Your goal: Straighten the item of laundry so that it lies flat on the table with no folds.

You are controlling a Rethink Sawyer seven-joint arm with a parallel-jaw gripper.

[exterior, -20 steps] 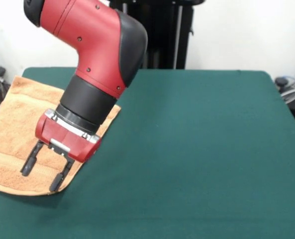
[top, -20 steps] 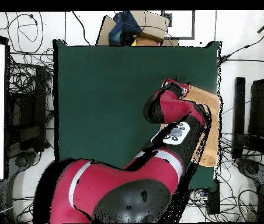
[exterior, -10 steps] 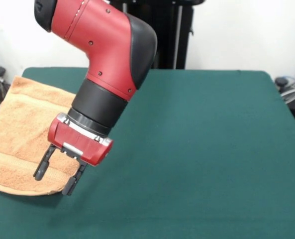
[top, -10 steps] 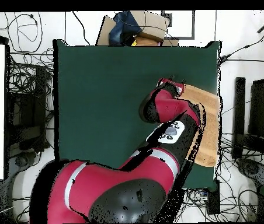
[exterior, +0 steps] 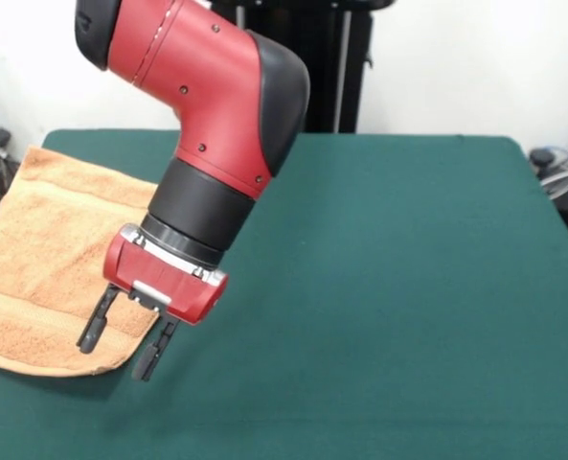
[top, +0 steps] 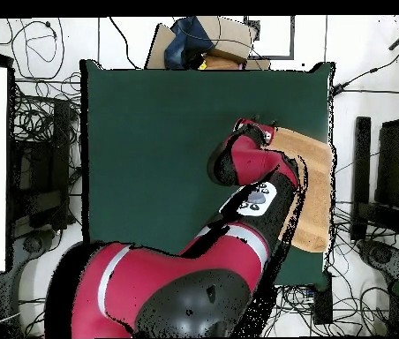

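Observation:
The tan-orange towel (exterior: 44,259) lies spread on the left part of the green table (exterior: 389,287), reaching the table's left edge, with a woven band near its front edge. In the overhead view the towel (top: 313,190) shows at the table's right side, partly hidden by the arm. My gripper (exterior: 119,347) hangs just above the towel's front right corner, open and empty. One fingertip is over the towel's edge and the other over bare felt. In the overhead view the gripper (top: 258,129) shows only as the red wrist.
The red and black arm (exterior: 207,115) comes down from the top left and hides the towel's right edge. Cables and boxes (top: 203,40) lie around the table on the floor.
My gripper has moved to the right in the front view, from over the towel to its front right corner. It stays open. The towel has not moved.

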